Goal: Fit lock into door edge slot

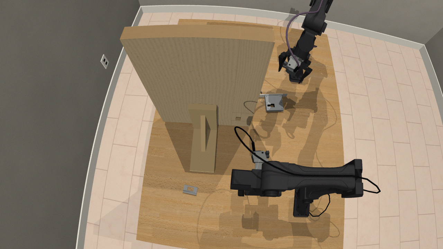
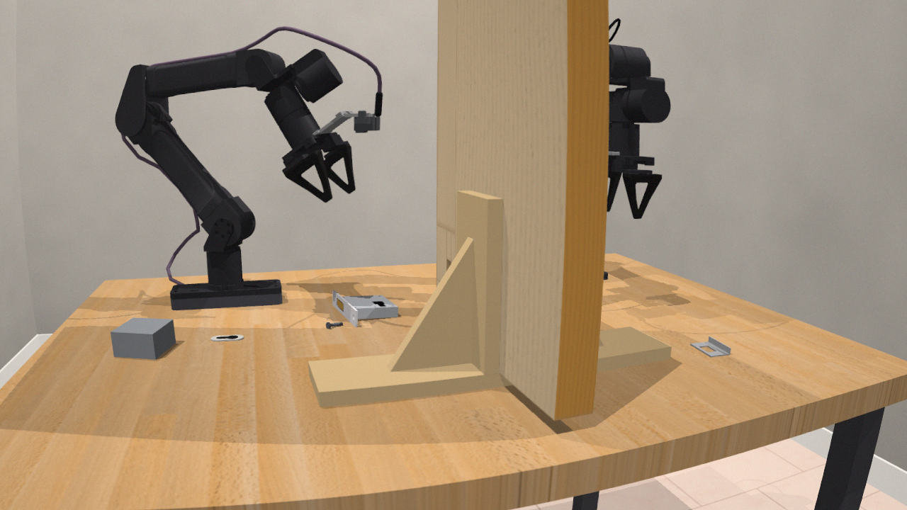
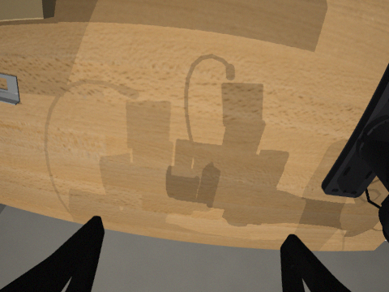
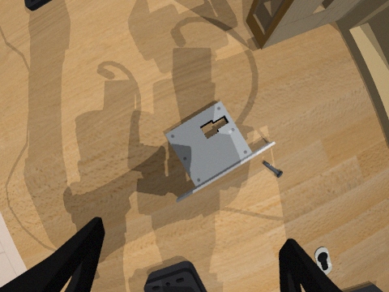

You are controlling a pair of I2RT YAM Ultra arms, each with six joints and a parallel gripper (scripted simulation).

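The grey metal lock (image 1: pixel 277 99) (image 2: pixel 385 312) (image 4: pixel 211 150) lies flat on the table beside the door, its face plate standing upright along one side and its keyhole facing up. The door (image 1: pixel 191 71) (image 2: pixel 519 127) stands upright; its keyhole (image 1: pixel 237 118) is low near the edge, and the edge slot (image 4: pixel 268 15) shows open in the right wrist view. My right gripper (image 1: pixel 289 76) (image 2: pixel 339 195) (image 4: pixel 194 238) is open and empty, well above the table on the lock's plate side. My left gripper (image 2: pixel 622 213) (image 3: pixel 195 235) is open and empty on the door's other side.
Wooden feet (image 1: pixel 196 167) (image 2: pixel 342 385) (image 2: pixel 634 347) brace the door on both sides. A screw (image 2: pixel 334 324) (image 4: pixel 272 169) lies by the lock's plate. An oval keyhole cover (image 2: pixel 238 338) and grey block (image 2: pixel 136 339) lie farther off. An angled strike plate (image 1: pixel 189 193) (image 3: pixel 14 87) lies on the left arm's side.
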